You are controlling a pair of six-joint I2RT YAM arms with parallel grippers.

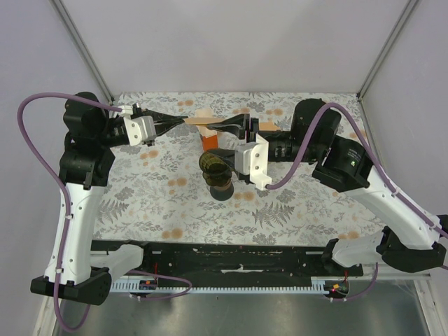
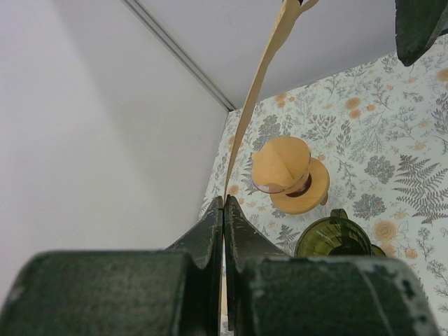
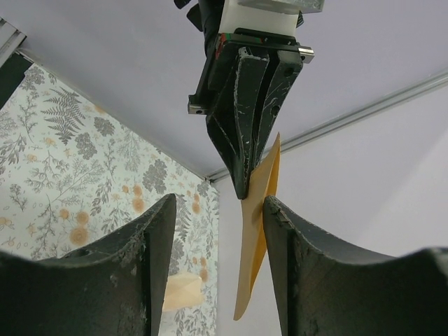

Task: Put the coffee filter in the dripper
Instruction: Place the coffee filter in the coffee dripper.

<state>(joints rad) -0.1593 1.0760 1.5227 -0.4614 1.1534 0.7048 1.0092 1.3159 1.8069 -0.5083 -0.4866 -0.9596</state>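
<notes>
Your left tool [image 2: 224,210] is clamped shut on one edge of the coffee filter [image 2: 255,91], which hangs in the air above the back of the bench [image 1: 315,210], stretched flat toward the other arm. Your right tool [image 3: 218,203] stands open with a finger on either side of the filter's far end. From its own camera one finger looks to be brushing the paper, while a clear gap shows on the other side, so it has no hold.

Treat the filter as thin, very light paper. It bows under its own weight, creases easily and will tear if the two arms pull against each other. It is folded flat, so it probably needs spreading before it will seat. Pinch it near an edge or along the seam, with light pressure, and let only one tool bear the pull.

The dripper [image 1: 213,166], dark green glass, sits on the bench below and nearer you than the filter, partly under the right wrist. An orange round piece [image 2: 287,175] stands just beside it, directly under the paper. Both tools work close together near the back wall, so room is tight there. The near and side parts of the bench give you more space to swing down toward the dripper's mouth.
</notes>
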